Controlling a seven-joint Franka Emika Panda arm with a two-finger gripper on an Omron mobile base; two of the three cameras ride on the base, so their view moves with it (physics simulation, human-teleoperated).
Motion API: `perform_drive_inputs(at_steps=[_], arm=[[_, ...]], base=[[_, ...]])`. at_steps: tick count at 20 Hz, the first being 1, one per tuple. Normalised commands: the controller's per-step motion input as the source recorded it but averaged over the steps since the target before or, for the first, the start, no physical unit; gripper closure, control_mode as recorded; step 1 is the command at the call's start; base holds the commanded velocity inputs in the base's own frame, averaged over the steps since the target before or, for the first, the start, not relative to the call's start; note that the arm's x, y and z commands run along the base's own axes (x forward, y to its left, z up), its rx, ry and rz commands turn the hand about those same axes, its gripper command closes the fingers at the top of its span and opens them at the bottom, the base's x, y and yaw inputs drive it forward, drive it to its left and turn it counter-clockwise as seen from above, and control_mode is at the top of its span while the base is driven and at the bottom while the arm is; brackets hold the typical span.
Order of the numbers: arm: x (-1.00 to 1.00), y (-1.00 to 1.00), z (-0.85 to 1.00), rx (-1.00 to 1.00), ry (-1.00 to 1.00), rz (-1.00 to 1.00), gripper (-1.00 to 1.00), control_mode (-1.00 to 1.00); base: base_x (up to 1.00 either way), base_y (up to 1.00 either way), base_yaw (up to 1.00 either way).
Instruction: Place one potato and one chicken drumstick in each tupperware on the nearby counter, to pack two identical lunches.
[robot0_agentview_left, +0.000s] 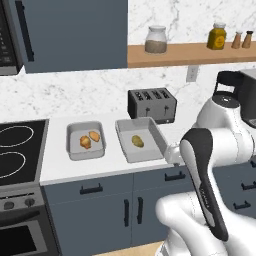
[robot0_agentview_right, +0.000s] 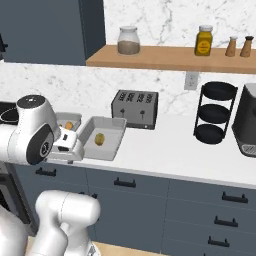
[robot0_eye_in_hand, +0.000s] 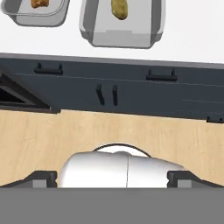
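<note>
Two light-grey tupperware trays sit side by side on the white bench (robot0_agentview_left: 55, 172), left of centre in the left base view, likely kept close so both lunches fill easily. The smaller tray (robot0_agentview_left: 85, 140) holds two orange-tan pieces, an oval potato (robot0_agentview_left: 94, 135) and what may be a drumstick (robot0_agentview_left: 85, 143). The larger tray (robot0_agentview_left: 140, 140) holds one yellowish-olive potato (robot0_agentview_left: 137, 141), smooth and oval. A grey toaster (robot0_agentview_left: 152, 104) stands behind. I cannot tell how the jaws stand.
</note>
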Motion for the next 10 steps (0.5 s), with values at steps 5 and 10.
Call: perform_drive_inputs(at_steps=[5,10], arm=[[-0.43,0.00,0.00,-0.01,-0.14,0.02,-1.00,1.00],[0.00,0.00,0.00,0.00,0.00,0.00,-1.00,1.00]], base=[[-0.02,0.00,0.00],[0.00,-0.15,0.00]])
